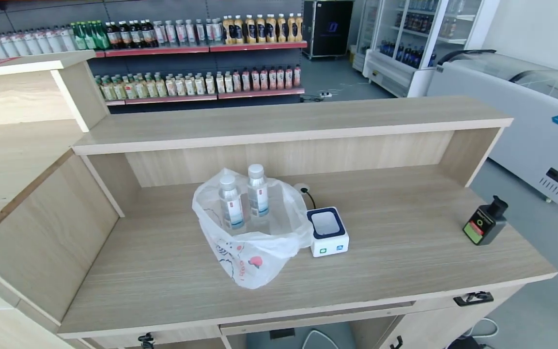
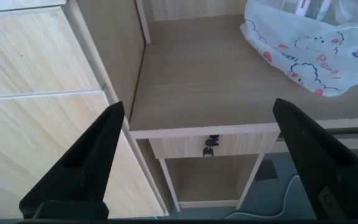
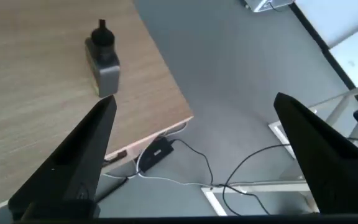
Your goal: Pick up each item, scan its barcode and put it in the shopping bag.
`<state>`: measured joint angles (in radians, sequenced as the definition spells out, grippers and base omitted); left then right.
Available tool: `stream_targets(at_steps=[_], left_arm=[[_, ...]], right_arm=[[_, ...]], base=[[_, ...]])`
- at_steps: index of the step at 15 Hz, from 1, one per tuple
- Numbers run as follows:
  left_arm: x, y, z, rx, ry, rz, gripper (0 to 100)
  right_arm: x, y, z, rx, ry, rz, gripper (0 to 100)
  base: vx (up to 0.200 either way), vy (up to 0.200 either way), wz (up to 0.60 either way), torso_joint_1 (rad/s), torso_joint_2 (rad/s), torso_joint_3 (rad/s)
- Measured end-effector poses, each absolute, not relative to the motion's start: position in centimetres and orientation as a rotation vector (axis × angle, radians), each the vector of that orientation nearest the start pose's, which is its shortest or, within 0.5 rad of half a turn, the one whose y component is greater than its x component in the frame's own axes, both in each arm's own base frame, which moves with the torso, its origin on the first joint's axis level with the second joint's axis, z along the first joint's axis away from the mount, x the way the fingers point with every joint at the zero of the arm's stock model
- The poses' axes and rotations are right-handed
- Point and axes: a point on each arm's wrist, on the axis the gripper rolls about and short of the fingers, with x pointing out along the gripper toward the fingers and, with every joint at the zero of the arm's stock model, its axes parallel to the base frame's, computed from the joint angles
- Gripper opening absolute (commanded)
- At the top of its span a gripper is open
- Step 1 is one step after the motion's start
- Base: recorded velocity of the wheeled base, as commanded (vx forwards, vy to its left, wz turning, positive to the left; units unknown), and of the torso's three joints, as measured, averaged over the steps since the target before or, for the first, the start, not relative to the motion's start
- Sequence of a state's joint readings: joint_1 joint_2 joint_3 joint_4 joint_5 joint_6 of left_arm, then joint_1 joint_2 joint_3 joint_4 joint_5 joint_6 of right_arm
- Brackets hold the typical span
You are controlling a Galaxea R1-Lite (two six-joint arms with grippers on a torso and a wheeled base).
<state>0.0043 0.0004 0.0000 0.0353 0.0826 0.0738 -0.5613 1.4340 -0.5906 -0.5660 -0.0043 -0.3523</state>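
Left jaws: spread wide, empty, before the desk's near left corner. Right jaws: spread wide, empty, off its right end. On the light wood-grain desk (image 1: 405, 261), the white plastic shopping bag with red-and-blue cartoon print (image 1: 250, 257) holds two upright clear white-capped bottles (image 1: 231, 203); their white labels are illegible. Just beside the bag: the white, blue-rimmed box scanner (image 1: 328, 232). Well apart, rightward: the black bottle with green-and-red sticker (image 1: 485, 223).
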Motion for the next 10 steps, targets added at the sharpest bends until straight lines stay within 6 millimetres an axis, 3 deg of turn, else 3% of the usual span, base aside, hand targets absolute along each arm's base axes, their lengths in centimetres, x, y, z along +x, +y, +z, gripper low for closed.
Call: stream_targets(at_steps=[4,10], left_arm=[[-2.3,0.2,7.2,0.075,0.039,0.085,100],[-2.3,0.2,7.2,0.075,0.038,0.085,100]], right_arm=[[20.6,-15.1,17.2,-0.206,0.369,-0.405,100],[25.1,-19.3,14.4,-0.23,0.317,-0.129,100]], base=[[0.0,0.0,0.0,0.0,0.0,0.0],[0.0,0.0,0.0,0.0,0.0,0.0]])
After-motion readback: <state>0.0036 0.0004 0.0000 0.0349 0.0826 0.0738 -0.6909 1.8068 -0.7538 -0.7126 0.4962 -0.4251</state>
